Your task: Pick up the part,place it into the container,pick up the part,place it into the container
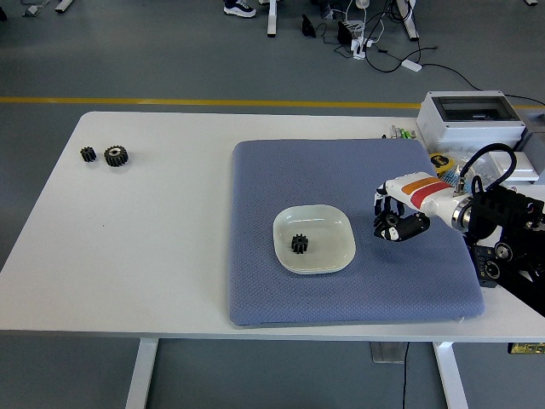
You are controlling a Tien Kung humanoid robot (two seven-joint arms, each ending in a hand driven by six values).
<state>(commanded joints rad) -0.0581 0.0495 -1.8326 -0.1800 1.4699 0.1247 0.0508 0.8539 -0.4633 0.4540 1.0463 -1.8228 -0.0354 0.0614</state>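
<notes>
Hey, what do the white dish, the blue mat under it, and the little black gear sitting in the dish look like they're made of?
The white dish looks like glazed ceramic or hard plastic: smooth, with a faint sheen. The blue mat looks like woven fabric or foam, matte with a fine dotted texture. The black gear looks like dull dark metal or moulded plastic, toothed; it is too small to tell which.

Lab or workshop: grey floor [128, 51], yellow line [170, 101], loose cables [375, 38].

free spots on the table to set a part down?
Bare: white table between the two gears and the mat, and the mat's far and near strips. Crowded: around the dish and right hand, plus the right edge by the box.
</notes>
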